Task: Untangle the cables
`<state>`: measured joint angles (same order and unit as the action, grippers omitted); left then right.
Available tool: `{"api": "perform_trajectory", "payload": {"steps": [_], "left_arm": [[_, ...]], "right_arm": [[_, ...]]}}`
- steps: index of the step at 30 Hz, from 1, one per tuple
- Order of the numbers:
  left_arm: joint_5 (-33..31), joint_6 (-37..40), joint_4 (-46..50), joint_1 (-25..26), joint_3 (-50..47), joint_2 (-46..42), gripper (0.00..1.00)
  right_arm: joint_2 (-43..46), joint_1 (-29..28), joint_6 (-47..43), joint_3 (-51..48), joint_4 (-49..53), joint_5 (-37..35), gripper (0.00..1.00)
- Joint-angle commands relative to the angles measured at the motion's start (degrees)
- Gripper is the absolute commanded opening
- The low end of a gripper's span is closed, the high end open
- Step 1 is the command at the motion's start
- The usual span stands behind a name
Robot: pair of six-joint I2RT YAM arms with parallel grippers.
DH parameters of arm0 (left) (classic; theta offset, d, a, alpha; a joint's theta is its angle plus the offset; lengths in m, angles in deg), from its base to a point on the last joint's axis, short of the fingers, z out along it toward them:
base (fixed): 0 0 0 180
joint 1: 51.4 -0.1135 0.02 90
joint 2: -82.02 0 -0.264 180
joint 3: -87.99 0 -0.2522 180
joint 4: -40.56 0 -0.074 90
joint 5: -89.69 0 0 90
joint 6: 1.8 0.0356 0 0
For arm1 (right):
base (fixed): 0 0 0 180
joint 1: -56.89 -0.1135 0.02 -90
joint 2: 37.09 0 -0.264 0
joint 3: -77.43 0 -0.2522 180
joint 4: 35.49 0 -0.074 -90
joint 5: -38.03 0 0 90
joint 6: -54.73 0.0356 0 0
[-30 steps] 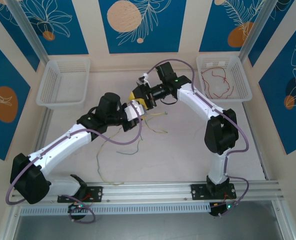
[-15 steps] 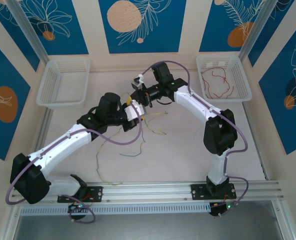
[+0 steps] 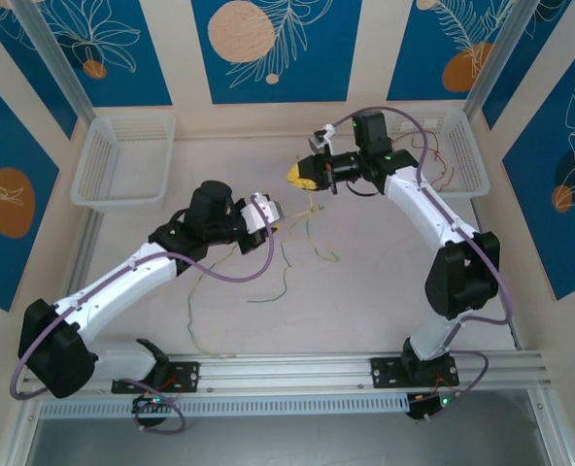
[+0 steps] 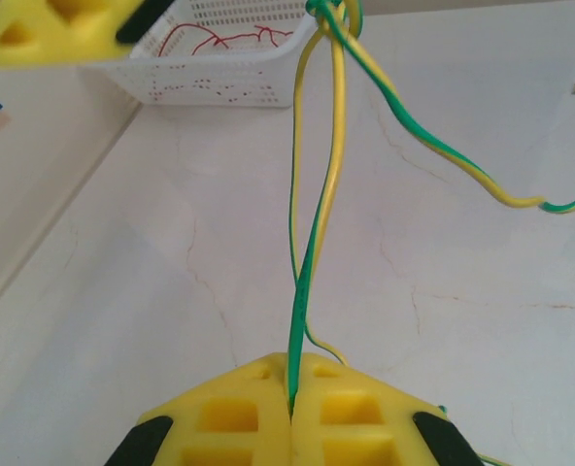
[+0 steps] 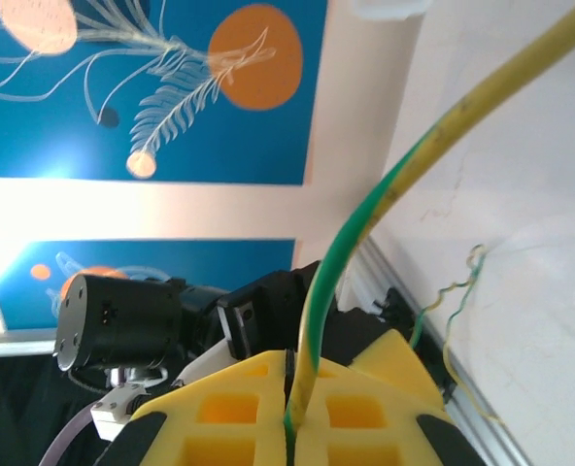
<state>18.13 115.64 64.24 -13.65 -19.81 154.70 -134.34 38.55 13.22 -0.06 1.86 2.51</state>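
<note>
Both grippers are shut on thin green and pale yellow cables (image 3: 314, 233) strung between them above the table's middle. My left gripper (image 3: 273, 216) pinches a green and yellow strand (image 4: 312, 252) at its fingertips (image 4: 290, 408); the strand rises to a twisted knot (image 4: 331, 15). My right gripper (image 3: 302, 175) sits higher and further right, clamping a green-yellow cable (image 5: 365, 214) between its pads (image 5: 289, 417). Loose ends (image 3: 284, 277) trail over the table. The red cable (image 3: 423, 155) lies in the right basket.
A white mesh basket (image 3: 122, 160) stands at the back left, and another (image 3: 472, 160) at the back right holds the red wire. More thin wire (image 3: 198, 296) curls on the table near the left arm. A metal rail (image 3: 287, 369) runs along the near edge.
My right gripper has swung right and away from the left gripper, drawing the green and yellow cables out between them. The left arm has barely moved.
</note>
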Motion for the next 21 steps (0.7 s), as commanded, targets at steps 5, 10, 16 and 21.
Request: {"api": "perform_trajectory", "payload": {"steps": [5, 10, 16, 21], "left_arm": [[1.39, -6.24, -1.64, 0.23, -0.08, 0.13, 0.18], [6.29, -10.61, -3.05, 0.35, 2.1, 2.25, 0.23], [11.0, -13.84, -2.84, 0.92, 4.93, 6.11, 0.32], [4.06, -15.35, -2.86, 0.97, 4.8, 6.54, 0.66]], "right_arm": [[9.16, -1.86, -3.81, -7.38, -3.32, -15.4, 0.0], [13.83, -6.65, -5.61, -10.53, -6.3, -30.88, 0.0], [16.79, -8.95, -1.28, -15.52, -14.68, -41.81, 0.0], [17.18, -9.0, -0.21, -16.18, -12.61, -50.17, 0.0]]}}
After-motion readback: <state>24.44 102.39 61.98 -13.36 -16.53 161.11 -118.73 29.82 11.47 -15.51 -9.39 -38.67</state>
